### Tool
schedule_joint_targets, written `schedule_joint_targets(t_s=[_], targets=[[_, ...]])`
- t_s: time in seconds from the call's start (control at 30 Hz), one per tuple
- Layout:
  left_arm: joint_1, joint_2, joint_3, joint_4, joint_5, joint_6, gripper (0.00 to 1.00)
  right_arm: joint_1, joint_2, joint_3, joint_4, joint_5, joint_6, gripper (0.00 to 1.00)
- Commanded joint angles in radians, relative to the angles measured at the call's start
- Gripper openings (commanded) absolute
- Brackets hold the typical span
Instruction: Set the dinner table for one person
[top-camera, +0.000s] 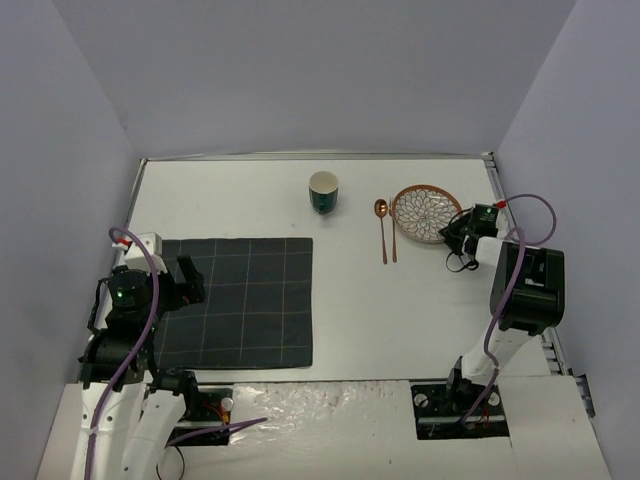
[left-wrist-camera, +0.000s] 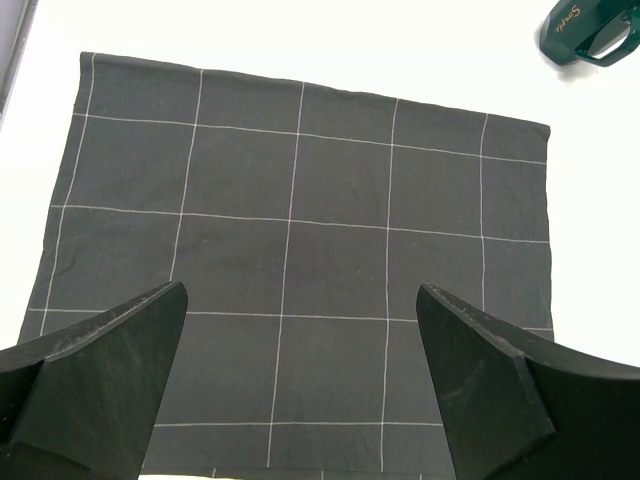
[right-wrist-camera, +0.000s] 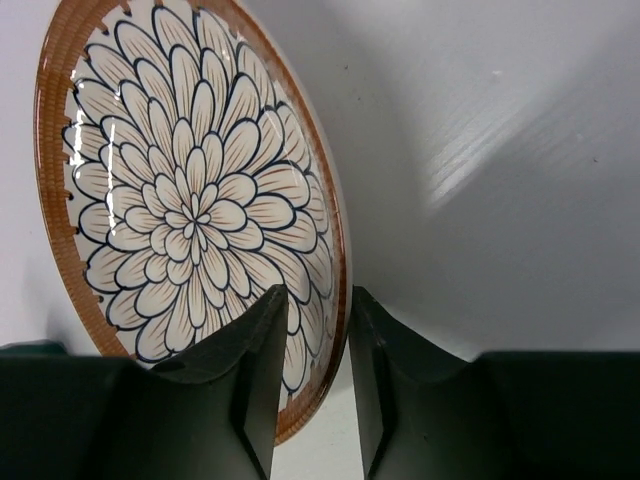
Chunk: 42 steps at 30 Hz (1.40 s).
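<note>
A round plate (top-camera: 425, 213) with a brown rim and a white petal pattern lies at the back right of the white dinner table (top-camera: 400, 310). My right gripper (top-camera: 460, 233) is at its right edge. In the right wrist view the gripper (right-wrist-camera: 318, 300) is shut on the plate (right-wrist-camera: 200, 200) rim, one finger over the inside and one outside. My left gripper (top-camera: 170, 288) is open and empty over the left edge of the dark grid-lined placemat (top-camera: 240, 300). In the left wrist view the gripper (left-wrist-camera: 300, 330) has wide-spread fingers above the placemat (left-wrist-camera: 300, 200).
A dark green cup (top-camera: 323, 191) stands at the back middle and also shows in the left wrist view (left-wrist-camera: 585, 35). A copper spoon (top-camera: 381, 230) and a second thin copper utensil (top-camera: 393, 238) lie side by side just left of the plate. Grey walls enclose the table.
</note>
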Motion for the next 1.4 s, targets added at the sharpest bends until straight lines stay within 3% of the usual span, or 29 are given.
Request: schedule_joint_targets(t_s=[0.0,0.13,0.23,0.83,1.0,1.13,1.37], targets=[[-0.004,0.023,0.015,0.051,-0.008,0.019,0.97,-0.031,-0.024,0.01,0.05,-0.022,0.011,0.23],[-0.003,0.027,0.015,0.052,-0.007,0.018,0.97,-0.063,-0.043,0.006,0.052,-0.057,0.016,0.06],[-0.002,0.027,0.015,0.052,-0.007,0.018,0.97,-0.084,-0.068,0.001,0.052,-0.079,0.022,0.01],[-0.003,0.031,0.014,0.055,-0.01,0.017,0.97,-0.075,-0.473,-0.032,0.06,-0.33,0.04,0.0],[-0.001,0.03,0.015,0.055,-0.015,0.016,0.97,0.09,-0.531,0.006,0.019,-0.379,-0.003,0.0],[0.004,0.03,0.019,0.049,-0.038,0.004,0.97,0.335,-0.508,0.077,0.0,-0.362,-0.019,0.0],[0.015,-0.002,0.021,0.043,-0.082,-0.006,0.97,0.663,-0.335,0.217,0.009,-0.297,0.0,0.0]])
